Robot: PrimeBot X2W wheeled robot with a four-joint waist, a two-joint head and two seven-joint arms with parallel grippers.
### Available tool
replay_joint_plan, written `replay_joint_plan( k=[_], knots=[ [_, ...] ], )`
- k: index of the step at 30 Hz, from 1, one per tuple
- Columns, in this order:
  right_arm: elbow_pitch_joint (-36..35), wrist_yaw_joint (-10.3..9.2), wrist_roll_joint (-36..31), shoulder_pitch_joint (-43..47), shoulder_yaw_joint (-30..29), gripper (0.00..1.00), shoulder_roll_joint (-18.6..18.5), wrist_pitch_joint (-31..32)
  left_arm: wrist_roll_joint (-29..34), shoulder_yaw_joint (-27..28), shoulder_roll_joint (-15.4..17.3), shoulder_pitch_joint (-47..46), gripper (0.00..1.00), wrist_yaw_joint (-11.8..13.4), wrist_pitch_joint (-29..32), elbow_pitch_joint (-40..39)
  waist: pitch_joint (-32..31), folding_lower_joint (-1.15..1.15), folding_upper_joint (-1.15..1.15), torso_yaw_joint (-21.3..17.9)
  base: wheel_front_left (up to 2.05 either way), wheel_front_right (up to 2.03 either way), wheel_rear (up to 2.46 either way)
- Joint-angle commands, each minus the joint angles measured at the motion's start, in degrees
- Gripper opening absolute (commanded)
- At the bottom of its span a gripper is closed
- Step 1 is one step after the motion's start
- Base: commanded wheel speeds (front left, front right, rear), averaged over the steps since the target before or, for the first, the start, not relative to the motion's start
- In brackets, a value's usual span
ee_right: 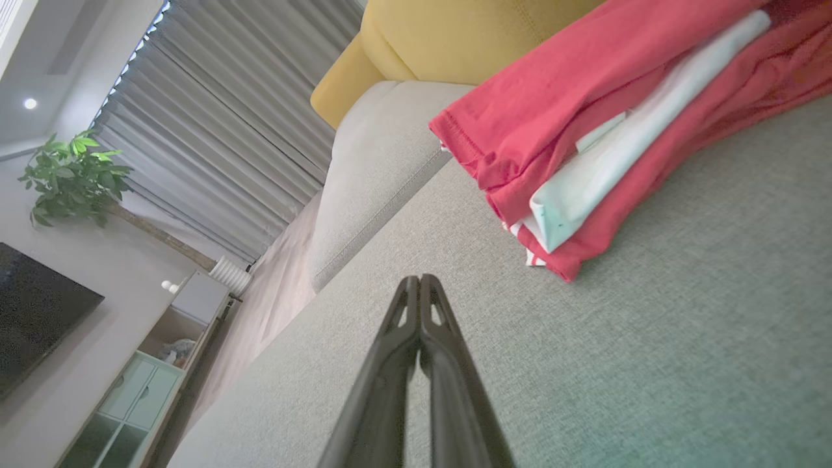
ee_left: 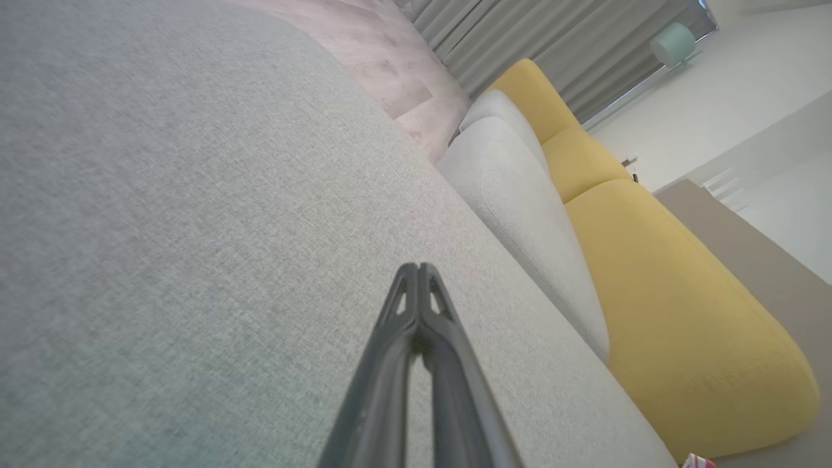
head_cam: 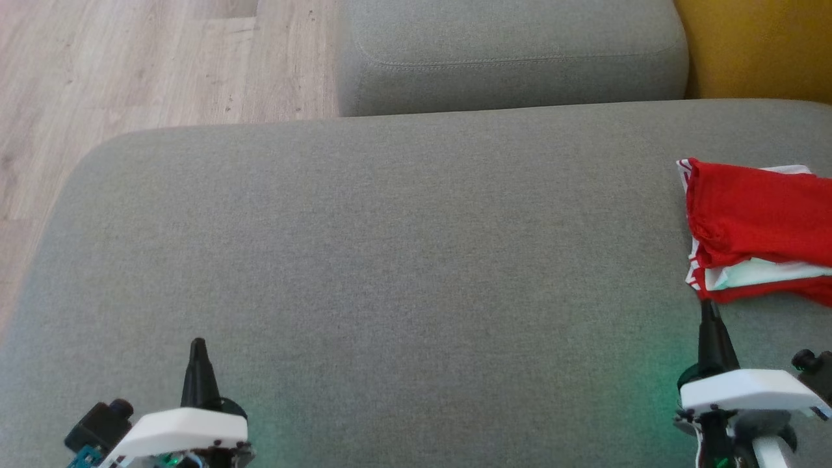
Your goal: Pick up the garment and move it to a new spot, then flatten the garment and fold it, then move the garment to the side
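Note:
The garment (head_cam: pixel 757 224) is red with white parts and lies folded in a stack at the right edge of the grey sofa seat (head_cam: pixel 403 260). In the right wrist view the garment (ee_right: pixel 604 130) shows its layered folded edge at the upper right. My right gripper (head_cam: pixel 708 305) is shut and empty, its tip just short of the garment's near corner. In its own view the right gripper (ee_right: pixel 419 279) points over bare cushion. My left gripper (head_cam: pixel 197 342) is shut and empty at the lower left, and the left gripper (ee_left: pixel 418 266) hovers above grey fabric.
A second grey cushion (head_cam: pixel 513 55) sits beyond the seat, with a yellow cushion (head_cam: pixel 760 45) at the top right. Wooden floor (head_cam: pixel 130 65) lies to the left. Curtains (ee_right: pixel 214 130), a plant (ee_right: pixel 71 179) and a low cabinet (ee_right: pixel 149 383) stand across the room.

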Motion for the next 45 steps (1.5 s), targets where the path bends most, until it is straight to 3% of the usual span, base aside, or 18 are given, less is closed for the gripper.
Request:
replay_joint_plan(
  k=[1,45],
  knots=[
    [-2.3,-0.05,1.5,-3.2,0.2,0.00,-0.2,0.4,-1.1,1.5,0.1,-3.4,0.00,-0.6,0.2,-2.2,0.0,0.00,0.00,0.0,0.00,0.00,0.00],
    [-5.8,-0.09,30.9,-3.9,-1.3,0.00,-0.3,7.6,-24.9,7.0,0.3,-4.5,0.00,-2.7,7.5,-4.5,0.4,0.00,0.00,-0.7,0.00,0.00,0.00]
  ],
)
